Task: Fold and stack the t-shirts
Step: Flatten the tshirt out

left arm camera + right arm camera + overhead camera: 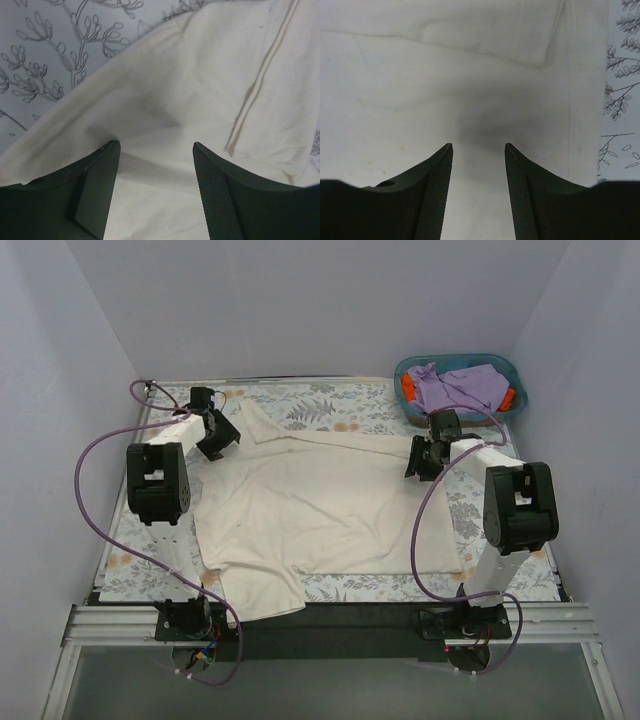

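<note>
Now: both arms down at the cream shirt, jaws open

Right, from my top feed the desk (330,410), with its leaf-print cover, fills the cell. The cream t-shirt (320,500) is spread over most of the desk's middle. It lies mostly flat. One sleeve reaches out toward 11 o'clock, and a corner at 7 o'clock hangs over the dark strip along the near edge.

I have the left arm (155,480) standing at 9 o'clock and the right arm (518,505) at 3 o'clock, each bent down toward the shirt.

At 1 o'clock, in the far corner, sits the teal basket (515,370). A lavender garment (460,388) is heaped in it, and bits of an orange-red garment (509,398) show at the basket's edges beside the lavender one.

The left jaws are at 10 o'clock, over the shirt's sleeve end. On the left wrist feed I see them standing wide apart with nothing between them. Cream cloth lies below, a stitched seam (255,85) runs off toward 1 o'clock, and the shirt's edge meets the leaf print toward 10 o'clock.

The right jaws are at 2 o'clock, over the shirt's right edge. On the right wrist feed they are parted too, with a narrower gap than the left pair and nothing between them. Flat cream cloth and a dark shadow sit just ahead of the tips, and the desk print shows at 3 o'clock. I cannot tell from either wrist feed whether the tips touch the cloth.
</note>
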`<state>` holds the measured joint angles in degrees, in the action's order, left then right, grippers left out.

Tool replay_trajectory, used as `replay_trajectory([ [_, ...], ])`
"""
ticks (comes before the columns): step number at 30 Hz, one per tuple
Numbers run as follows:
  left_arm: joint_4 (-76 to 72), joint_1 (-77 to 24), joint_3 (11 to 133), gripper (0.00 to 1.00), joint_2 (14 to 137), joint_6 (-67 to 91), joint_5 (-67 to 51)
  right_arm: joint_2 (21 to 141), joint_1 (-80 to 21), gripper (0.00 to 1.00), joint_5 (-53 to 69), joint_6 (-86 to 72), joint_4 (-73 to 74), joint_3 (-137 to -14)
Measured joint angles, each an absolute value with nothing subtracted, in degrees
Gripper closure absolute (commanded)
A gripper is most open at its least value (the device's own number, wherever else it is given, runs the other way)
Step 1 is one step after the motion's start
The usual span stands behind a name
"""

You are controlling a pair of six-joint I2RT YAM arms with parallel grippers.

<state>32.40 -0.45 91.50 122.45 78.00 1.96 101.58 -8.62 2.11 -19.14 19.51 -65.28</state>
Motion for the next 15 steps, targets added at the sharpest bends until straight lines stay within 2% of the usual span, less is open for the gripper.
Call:
replay_trajectory([
  [8,29.6,1.2,77.5,0.43,113.1,78.0,2.0,102.0,-8.5,0.53,2.9,-19.8,18.2,-62.0],
  [15,29.8,3.7,64.5,0.43,103.0,77.8,2.4,96.5,-8.4,0.52,4.9,-21.1,18.0,-55.2],
])
